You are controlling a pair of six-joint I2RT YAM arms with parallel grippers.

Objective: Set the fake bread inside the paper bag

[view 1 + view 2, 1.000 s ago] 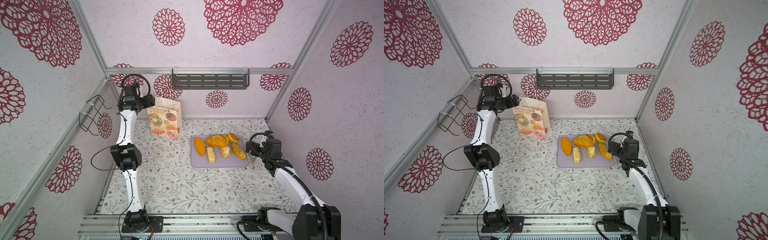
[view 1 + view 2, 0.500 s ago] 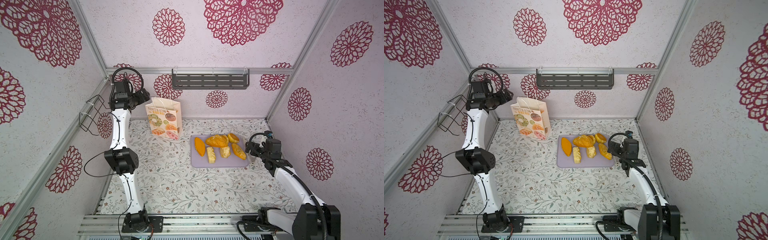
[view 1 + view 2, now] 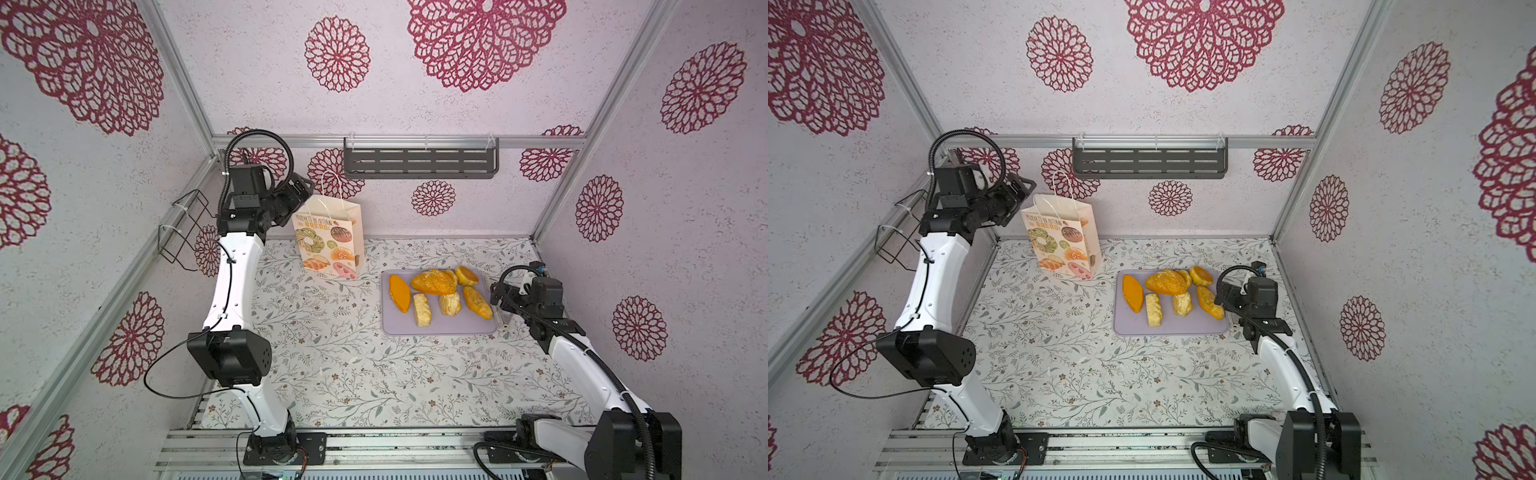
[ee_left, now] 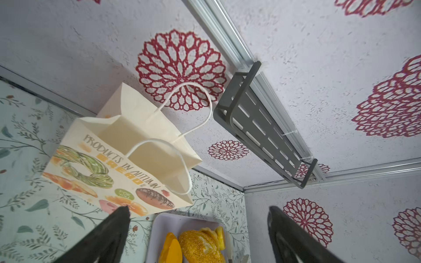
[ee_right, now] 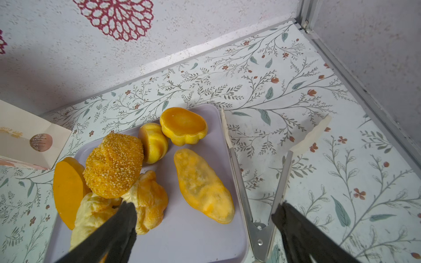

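On the lilac tray (image 3: 440, 326), right of centre: all the fake bread (image 3: 434, 281), none bagged. Paper bag (image 3: 328, 241) stands upright back-left, mouth open. Left gripper (image 3: 300, 189) near its handles, jaws wide, empty. Right gripper (image 5: 206, 205) at the tray edge by tongs (image 5: 259, 230), jaws wide, empty.

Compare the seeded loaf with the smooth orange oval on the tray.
The seeded loaf is crusted with pale grains; the oval is smooth. The loaf is speckled gold, the oval plain deep orange. The loaf is bulkier; the oval is slimmer and lies at the tray's edge nearest the bag. Both sit on the tray, untouched.
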